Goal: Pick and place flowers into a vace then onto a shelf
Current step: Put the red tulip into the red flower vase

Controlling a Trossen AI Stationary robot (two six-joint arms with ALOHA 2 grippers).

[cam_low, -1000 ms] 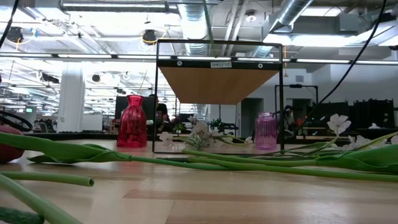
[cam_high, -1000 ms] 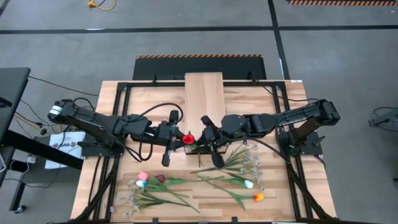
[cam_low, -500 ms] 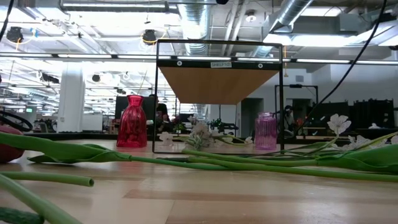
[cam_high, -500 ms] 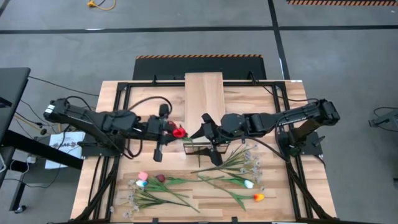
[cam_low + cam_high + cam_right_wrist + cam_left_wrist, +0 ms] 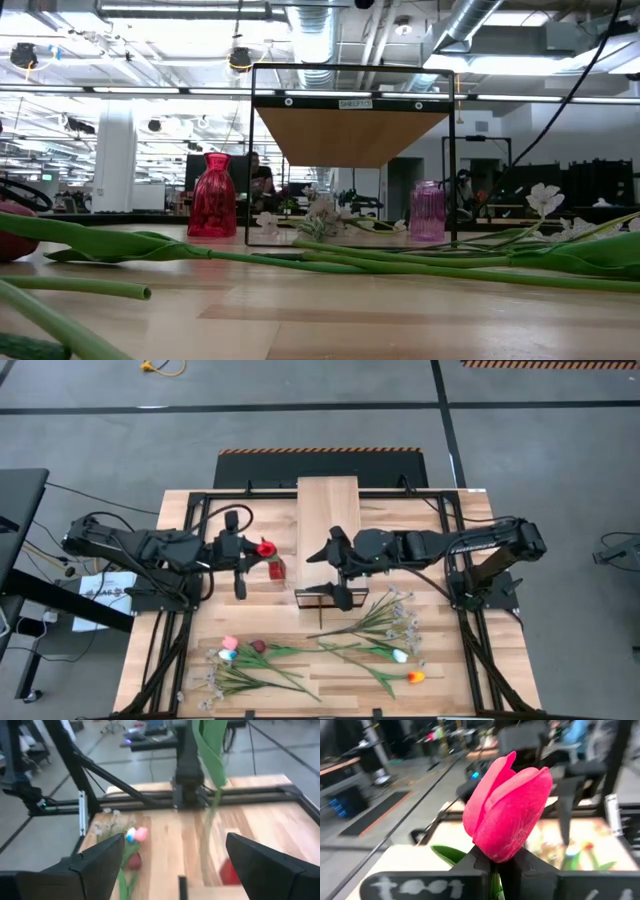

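My left gripper is shut on a red tulip and hovers left of the shelf, above the table. The tulip's head stands just over the fingers. Its green stem hangs down toward the red vase, which stands on the table left of the shelf's frame. My right gripper is wide open in front of the shelf, facing the tulip, with nothing between its fingers. My left gripper pinches the tulip's stem right under the head between its two fingers. The fingers come in about level from the table's left and lie across the stem. The head stands upright above them; the stem and a leaf hang below, clear of the table.
Several more flowers lie on the near half of the table: tulips at the near left and pale sprays and tulips at the near right. A purple vase stands by the shelf's right leg. The shelf's black frame rises mid-table.
My left gripper has carried the red tulip toward the table's left and far edges, away from my right gripper, and has tipped up closer to level. The tulip's head has moved from in front of the shelf to above the red vase. My right gripper has drawn back a little.
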